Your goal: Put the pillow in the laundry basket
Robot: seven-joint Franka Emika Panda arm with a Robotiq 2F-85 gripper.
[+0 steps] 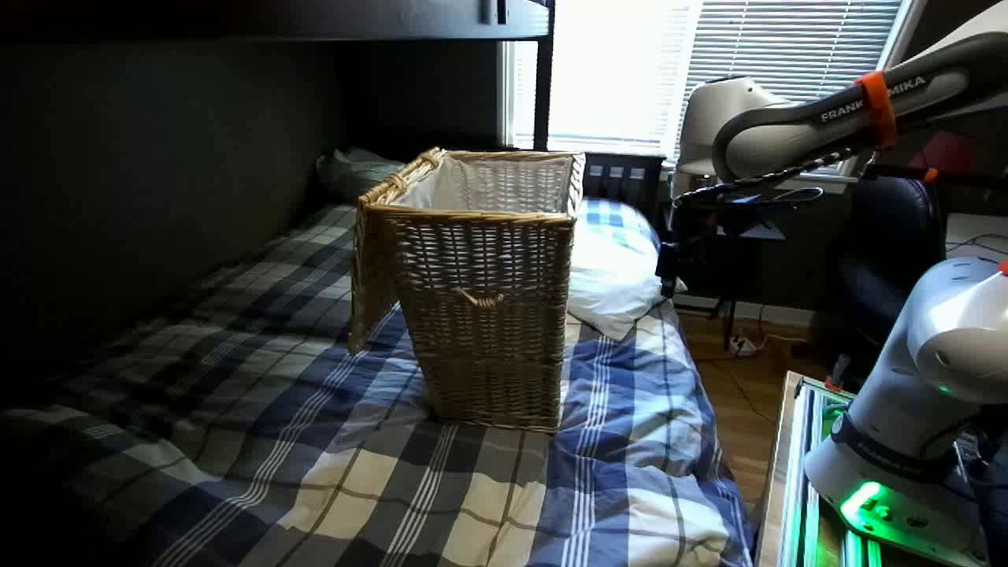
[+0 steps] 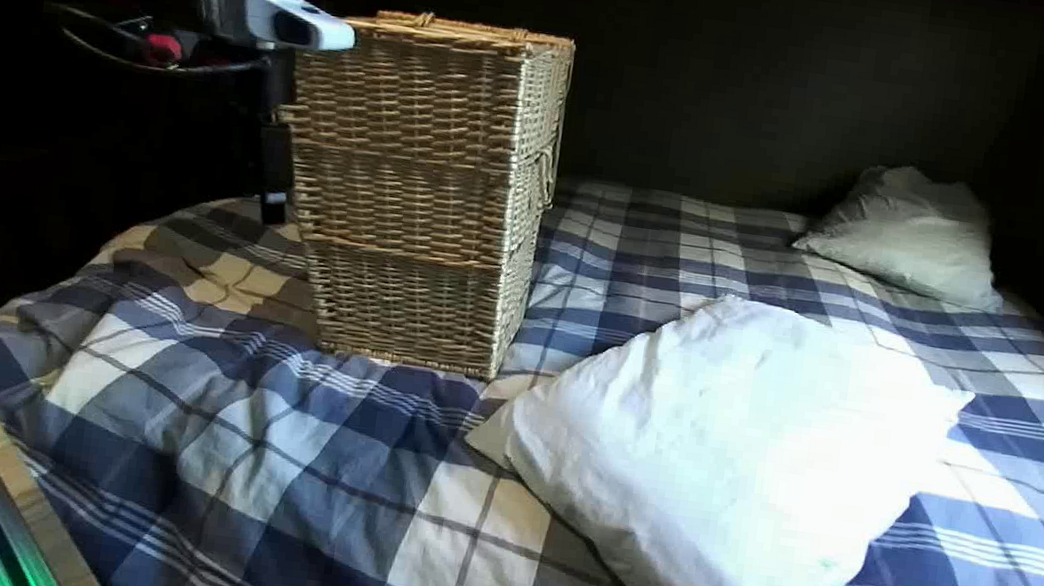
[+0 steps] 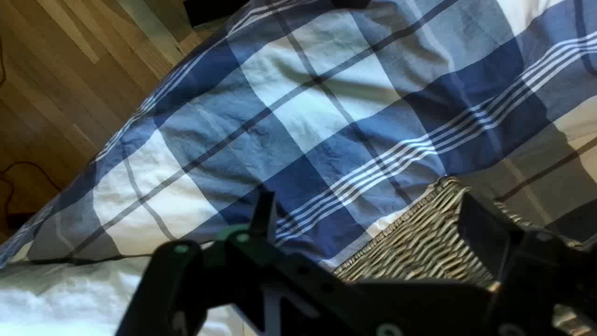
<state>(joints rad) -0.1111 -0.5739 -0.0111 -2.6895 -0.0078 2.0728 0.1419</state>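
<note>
The white pillow lies flat and wrinkled on the bed in an exterior view. It shows partly behind the basket in an exterior view and at the lower left of the wrist view. The tan wicker laundry basket stands upright on the bed in both exterior views. Its top is open, with pale lining inside and its lid hanging down one side. My gripper hangs beside the basket, below rim height and apart from the pillow. In the wrist view its fingers are wide apart and empty, with basket wickerwork below.
The plaid bedcover covers the bed. Another pale pillow lies at the far corner by the wall. An upper bunk overhangs the bed. The robot base stands beside the bed, over a wooden floor.
</note>
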